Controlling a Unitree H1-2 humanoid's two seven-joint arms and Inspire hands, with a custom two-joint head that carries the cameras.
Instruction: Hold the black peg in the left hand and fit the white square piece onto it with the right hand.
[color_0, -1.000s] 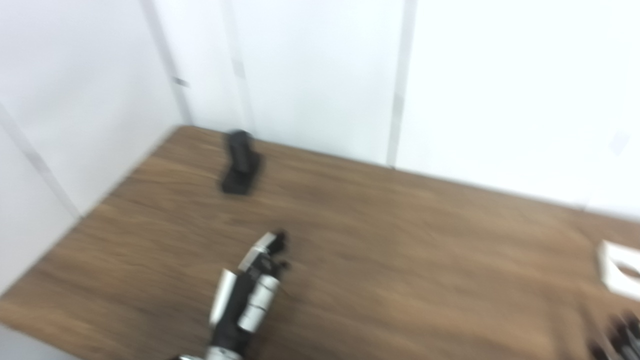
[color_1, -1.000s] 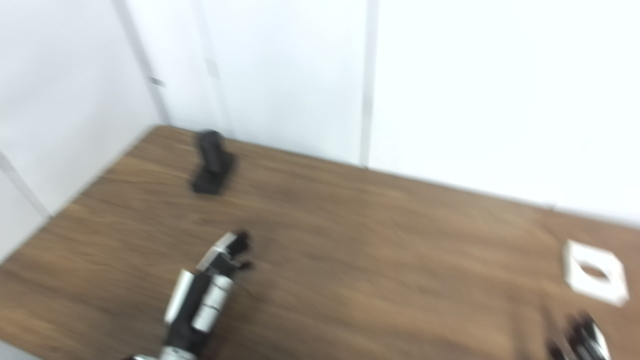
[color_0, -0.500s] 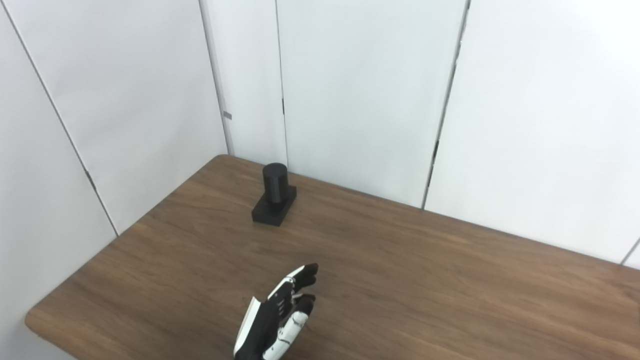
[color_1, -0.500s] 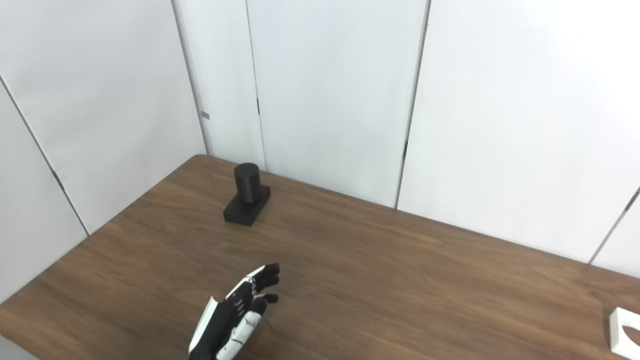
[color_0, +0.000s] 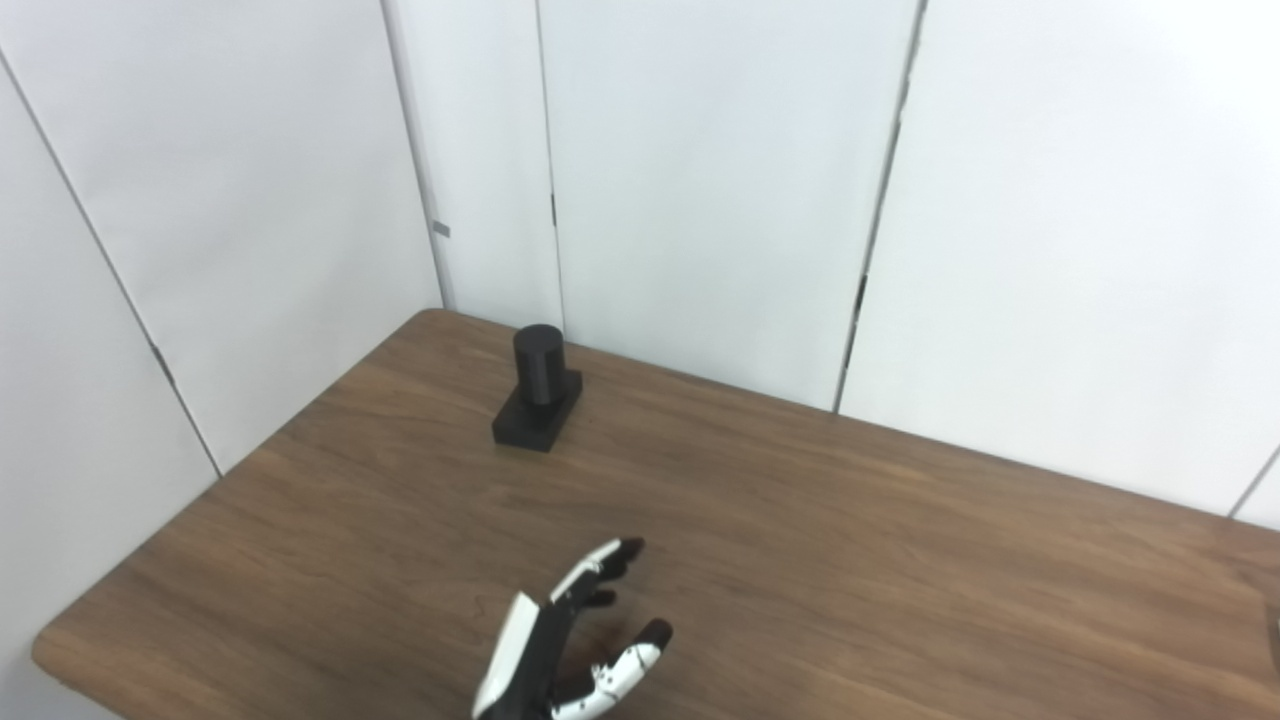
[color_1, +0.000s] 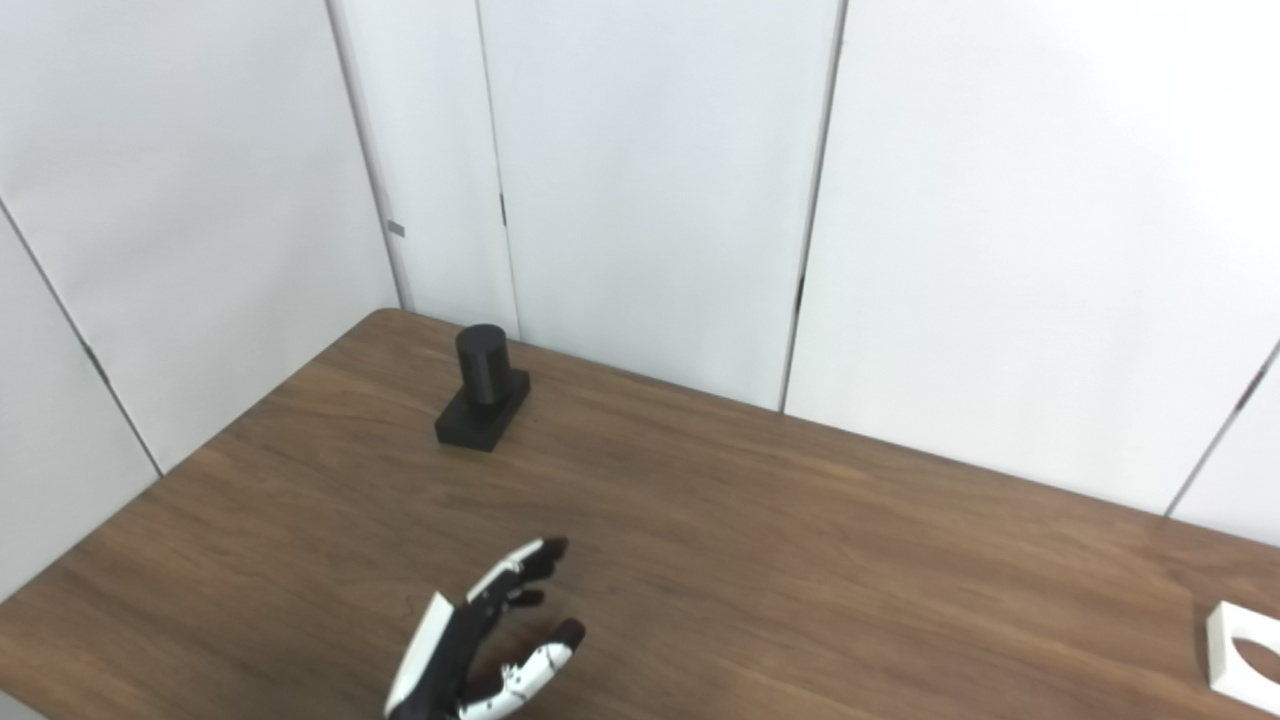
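Observation:
The black peg (color_0: 538, 390), a short cylinder on a square black base, stands upright near the table's far left corner. My left hand (color_0: 570, 645) hovers low over the table near its front edge, well short of the peg, open with its thumb spread to the right and nothing in it. The white square piece (color_1: 1245, 658) with a round hole lies flat at the table's far right, cut off by the right eye view's edge. My right hand is out of both views.
The wooden table (color_0: 850, 560) runs up to white wall panels (color_0: 700, 180) at the back and left. Its rounded front left corner (color_0: 50, 655) shows at the lower left.
The camera swung up and left, then settled, so the picture went from blurred to sharp. My left hand has spread its thumb and fingers apart. The right hand left the view.

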